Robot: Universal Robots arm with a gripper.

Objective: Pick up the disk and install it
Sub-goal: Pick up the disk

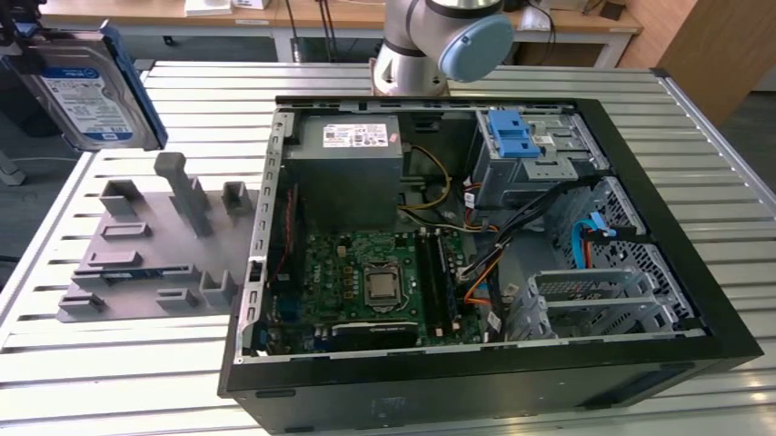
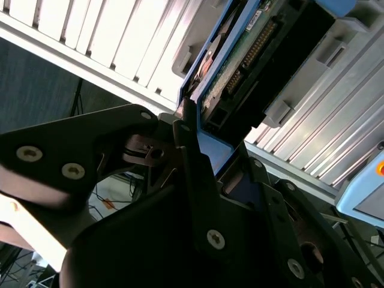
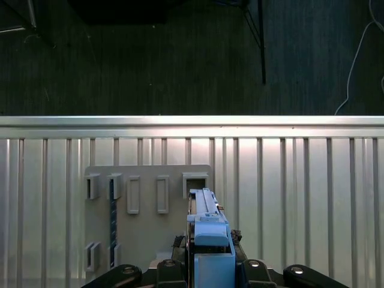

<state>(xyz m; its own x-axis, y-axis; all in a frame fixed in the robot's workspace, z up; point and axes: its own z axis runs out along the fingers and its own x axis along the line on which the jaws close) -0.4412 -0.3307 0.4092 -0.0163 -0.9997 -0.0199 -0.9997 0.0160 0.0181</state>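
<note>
A slatted metal table (image 1: 109,372) carries an open computer case (image 1: 485,363) at the centre and right of the exterior view, with a grey holder tray (image 1: 145,245) at centre left. In the upper left corner the disk (image 1: 91,91) hangs clear of the table, label showing. In the second wrist view the gripper (image 2: 204,135) has its fingers (image 2: 195,180) closed on the disk's blue carrier.

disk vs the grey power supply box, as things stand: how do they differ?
Place: the disk hangs in the air outside the computer case, clamped in the pincer; the power supply sits inside the case.
Shape: the disk is a thin slab held on edge; the power supply is a bulky box.
Colour: the disk has a blue frame; the power supply has none.
Both are grey metal with a largely white label.
</note>
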